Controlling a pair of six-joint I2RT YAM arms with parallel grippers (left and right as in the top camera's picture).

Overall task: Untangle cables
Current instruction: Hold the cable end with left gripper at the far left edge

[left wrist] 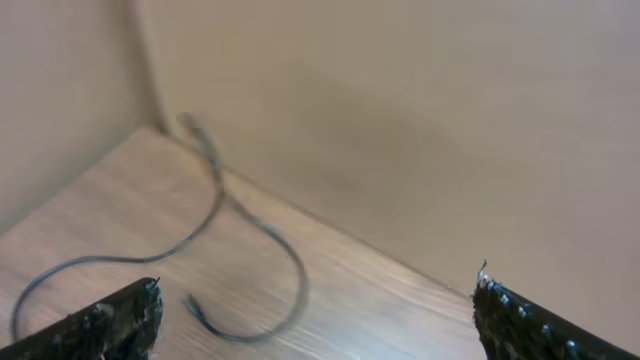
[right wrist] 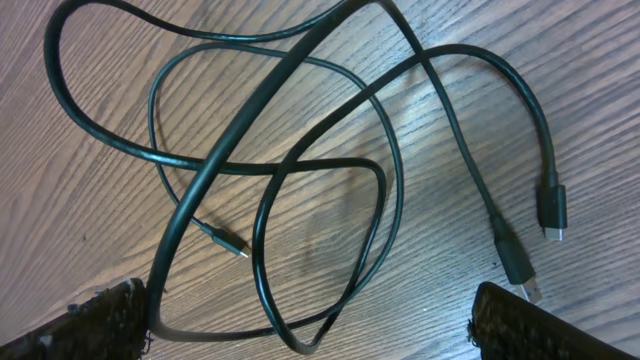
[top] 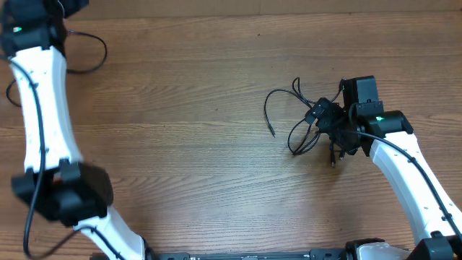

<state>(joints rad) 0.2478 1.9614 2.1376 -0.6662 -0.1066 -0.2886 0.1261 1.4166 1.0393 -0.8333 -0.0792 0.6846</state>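
**One cable is out, the loose one on the left is next**

Far left, the left gripper point(left wrist: 318, 285) is spread wide and holding nothing. It hangs over the back corner of the bench point(top: 188, 144), by the wall. The loose cable point(left wrist: 218, 190) lies there in a lazy curve on its own, well apart from the rest, but I wouldn't call that one done yet. Over on the right sits the bundle point(right wrist: 215, 165), at least two cords looped through each other, with their plugs point(right wrist: 551, 205) poking out on the side. The right gripper point(right wrist: 308, 295) sits right over it with its jaws apart, either side of the loops and pinching nothing. My guess is we're at the pick-a-strand stage. The next move on the bundle probably needs a clean pinch on one cord near a plug end, then a slow pull out of the loops without dragging the whole knot along.
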